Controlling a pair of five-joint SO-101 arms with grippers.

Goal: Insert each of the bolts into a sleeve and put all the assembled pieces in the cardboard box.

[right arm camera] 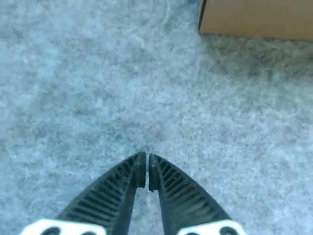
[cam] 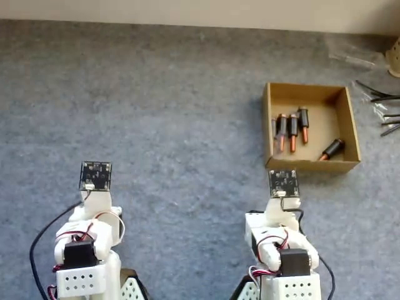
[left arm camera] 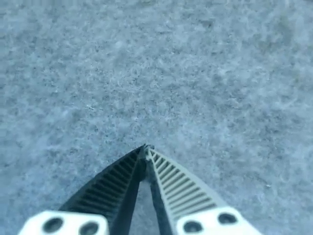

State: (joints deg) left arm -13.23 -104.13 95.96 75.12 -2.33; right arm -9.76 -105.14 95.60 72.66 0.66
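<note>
The cardboard box stands at the right of the grey felt table, and its outer wall faces the right wrist camera. Inside it lie several assembled pieces, copper bolts in black sleeves, one of them apart near the front right corner. My right gripper is shut with nothing in it, just above the felt a short way in front of the box. My left gripper is shut and empty too, over bare felt at the left. Both arms sit folded near the front edge.
Black cable ties and clear plastic bits lie at the far right beyond the box. A pale wall edge runs along the back of the table.
</note>
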